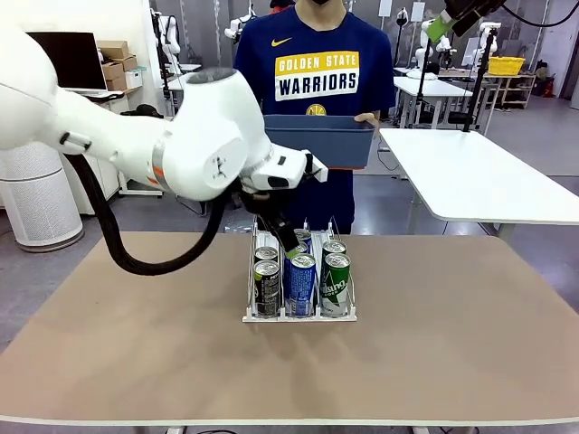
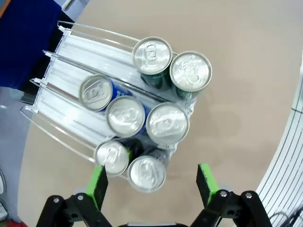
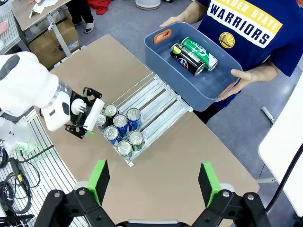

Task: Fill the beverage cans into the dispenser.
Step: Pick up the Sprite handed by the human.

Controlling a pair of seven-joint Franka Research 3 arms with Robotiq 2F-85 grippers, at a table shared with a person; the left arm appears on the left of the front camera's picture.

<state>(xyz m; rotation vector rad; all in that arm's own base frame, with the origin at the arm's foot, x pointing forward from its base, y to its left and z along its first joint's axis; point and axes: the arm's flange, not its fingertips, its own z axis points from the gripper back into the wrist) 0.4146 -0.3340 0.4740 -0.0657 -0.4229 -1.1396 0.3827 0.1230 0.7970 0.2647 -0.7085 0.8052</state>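
Several beverage cans (image 2: 125,116) stand upright at the near end of the dispenser (image 1: 298,315), in black, blue and green designs. My left gripper (image 2: 151,182) hangs open just above the front cans, holding nothing; from the front it (image 1: 291,246) sits over the middle lane. The far ends of the dispenser's lanes (image 2: 71,61) are bare. My right gripper (image 3: 154,177) is open and empty, high above the table, looking down on the dispenser (image 3: 158,101). Two more cans, green (image 3: 200,53) and black (image 3: 184,59), lie in the blue bin.
A person at the far side holds the blue bin (image 1: 318,140) with both hands, just behind and above the dispenser. A white table (image 1: 479,176) stands at the back right. Bare brown tabletop (image 1: 452,334) lies on both sides of the dispenser.
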